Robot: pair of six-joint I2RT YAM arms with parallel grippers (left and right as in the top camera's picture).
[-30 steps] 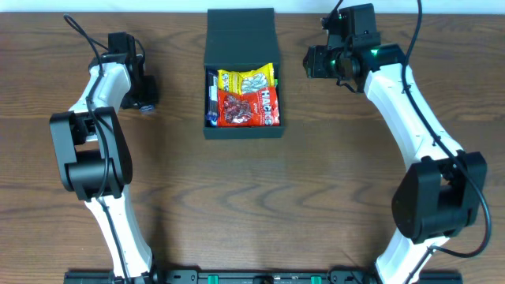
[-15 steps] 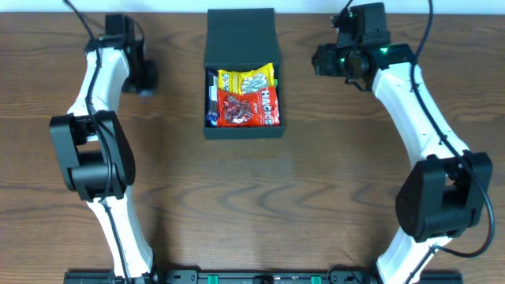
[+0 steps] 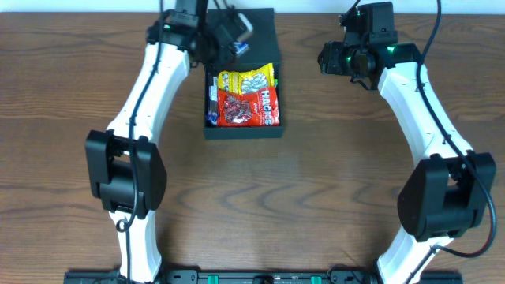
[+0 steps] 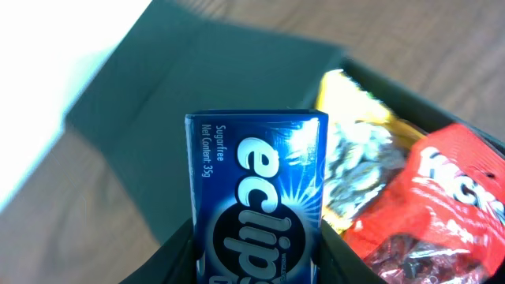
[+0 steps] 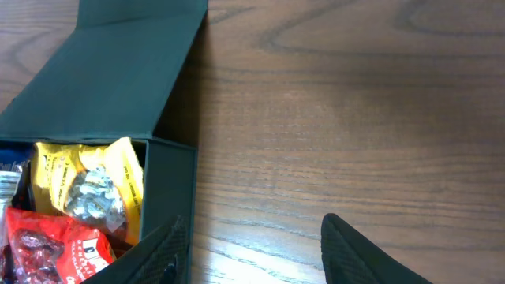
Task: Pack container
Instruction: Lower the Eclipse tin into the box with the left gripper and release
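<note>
Container sits at the far middle of the table, its flap lid lying open behind it; a yellow packet and a red packet lie inside, the yellow one nearer the lid. My left claw hangs over the left part of the lid, closed on a blue Eclipse pack held upright between my fingers; my right claw hovers off the container's right side, not touching it, spread wide with nothing in it, above bare wood.
</note>
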